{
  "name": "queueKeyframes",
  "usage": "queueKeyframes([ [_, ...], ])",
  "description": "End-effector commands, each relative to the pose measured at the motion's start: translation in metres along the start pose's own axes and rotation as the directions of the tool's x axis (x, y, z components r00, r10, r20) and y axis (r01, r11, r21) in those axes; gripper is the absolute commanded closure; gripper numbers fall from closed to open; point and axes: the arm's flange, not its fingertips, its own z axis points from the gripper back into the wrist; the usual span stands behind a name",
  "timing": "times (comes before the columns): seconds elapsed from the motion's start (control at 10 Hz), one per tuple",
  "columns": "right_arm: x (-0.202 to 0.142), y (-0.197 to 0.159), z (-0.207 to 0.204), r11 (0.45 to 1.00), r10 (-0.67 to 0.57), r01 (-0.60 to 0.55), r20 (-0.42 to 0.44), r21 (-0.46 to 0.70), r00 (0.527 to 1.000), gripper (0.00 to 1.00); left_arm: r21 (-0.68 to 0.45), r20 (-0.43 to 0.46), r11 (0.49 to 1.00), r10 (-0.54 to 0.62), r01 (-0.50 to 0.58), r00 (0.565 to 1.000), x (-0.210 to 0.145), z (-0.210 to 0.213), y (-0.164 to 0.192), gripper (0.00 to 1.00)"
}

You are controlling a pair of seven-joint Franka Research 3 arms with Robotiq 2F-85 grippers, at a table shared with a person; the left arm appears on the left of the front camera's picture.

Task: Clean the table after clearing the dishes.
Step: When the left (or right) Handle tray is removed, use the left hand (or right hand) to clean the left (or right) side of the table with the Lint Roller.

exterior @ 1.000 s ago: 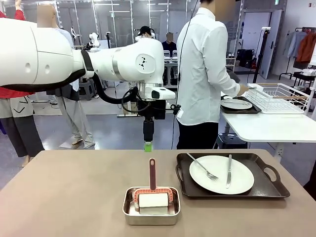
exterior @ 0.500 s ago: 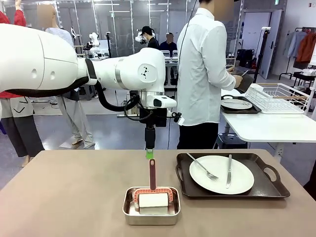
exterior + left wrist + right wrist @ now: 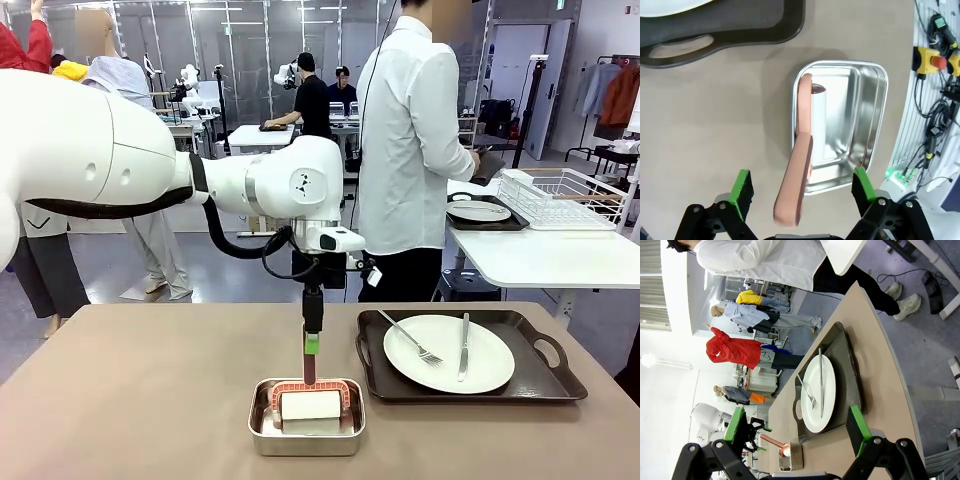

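Note:
On the brown table (image 3: 150,400) a dark tray (image 3: 545,375) carries a white plate (image 3: 450,353) with a fork and a knife. A second tray with a plate (image 3: 480,211) sits on the white side table, beside the person in a white shirt (image 3: 410,150). A steel pan (image 3: 258,420) holds a white cleaning roller (image 3: 310,405) whose red handle (image 3: 309,368) stands up. My left gripper (image 3: 312,345) hangs over that handle. In the left wrist view my left gripper (image 3: 802,186) is open, its pads on either side of the handle (image 3: 799,165) without touching it. My right gripper (image 3: 796,425) is open and holds nothing, off the table's end, facing the plate (image 3: 819,395).
A white wire dish rack (image 3: 560,195) stands on the side table (image 3: 560,260) at the far right. The tray's near handle (image 3: 685,47) lies close to the pan (image 3: 880,100). People and other tables show in the background.
My left gripper has come down from above the handle's tip until its fingers straddle the handle's upper part. The person has drawn their hands back from the tray on the side table.

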Motion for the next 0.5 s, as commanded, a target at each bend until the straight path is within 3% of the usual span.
queueKeyframes([
  [0.0,-0.0005,0.0025,0.0016,1.000,-0.007,0.007,0.007,0.017,1.000,0.00,-0.044,0.019,0.999,0.029,-0.028,0.999,-0.0040,-0.0134,-0.0092,0.00],
  [0.2,-0.0005,0.0025,0.0016,1.000,-0.007,0.007,0.007,0.017,1.000,0.00,-0.056,0.025,0.998,0.031,-0.030,0.999,-0.0041,-0.0185,-0.0095,0.00],
  [0.3,-0.0005,0.0025,0.0016,1.000,-0.007,0.007,0.007,0.017,1.000,0.00,-0.069,0.035,0.997,0.031,-0.028,0.999,-0.0031,-0.0209,-0.0096,0.10],
  [0.4,-0.0005,0.0025,0.0016,1.000,-0.007,0.007,0.007,0.017,1.000,0.00,-0.073,0.029,0.997,0.038,-0.036,0.999,-0.0028,-0.0221,-0.0087,0.57],
])
